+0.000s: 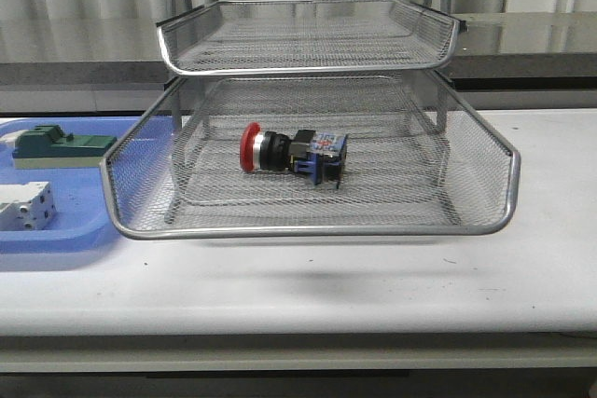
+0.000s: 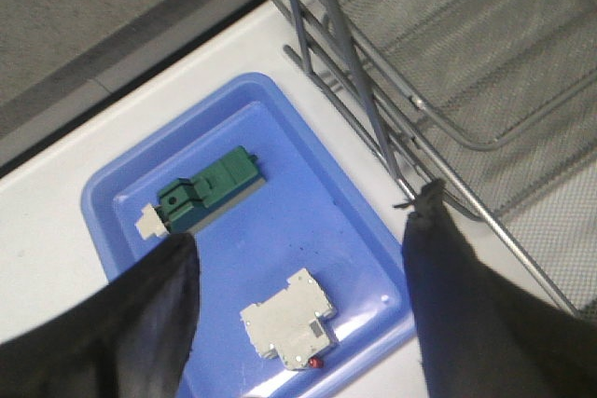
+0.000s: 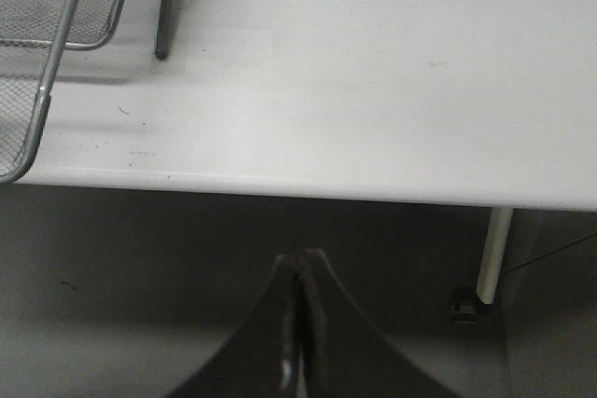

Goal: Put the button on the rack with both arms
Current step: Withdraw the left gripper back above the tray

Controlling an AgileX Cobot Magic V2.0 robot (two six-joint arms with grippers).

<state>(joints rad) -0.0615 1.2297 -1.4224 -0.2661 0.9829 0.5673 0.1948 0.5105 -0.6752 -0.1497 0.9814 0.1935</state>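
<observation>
The button (image 1: pixel 293 153), with its red cap, black collar and blue-black body, lies on its side in the pulled-out bottom tray of the silver wire rack (image 1: pixel 308 221). Neither arm shows in the front view. In the left wrist view my left gripper (image 2: pixel 303 240) hangs open above the blue tray (image 2: pixel 308 212), its black fingers (image 2: pixel 140 323) spread wide with nothing between them; the rack (image 2: pixel 448 62) runs beside it. In the right wrist view my right gripper (image 3: pixel 300 263) is shut and empty, off the table's front edge, a rack corner (image 3: pixel 37 90) beyond it.
The flat blue tray (image 1: pixel 65 230) left of the rack holds a green block (image 1: pixel 56 144) and a white block (image 1: pixel 23 207); both blocks also show in the left wrist view, green (image 2: pixel 210 188) and white (image 2: pixel 289 319). A table leg (image 3: pixel 492 253) stands below the edge.
</observation>
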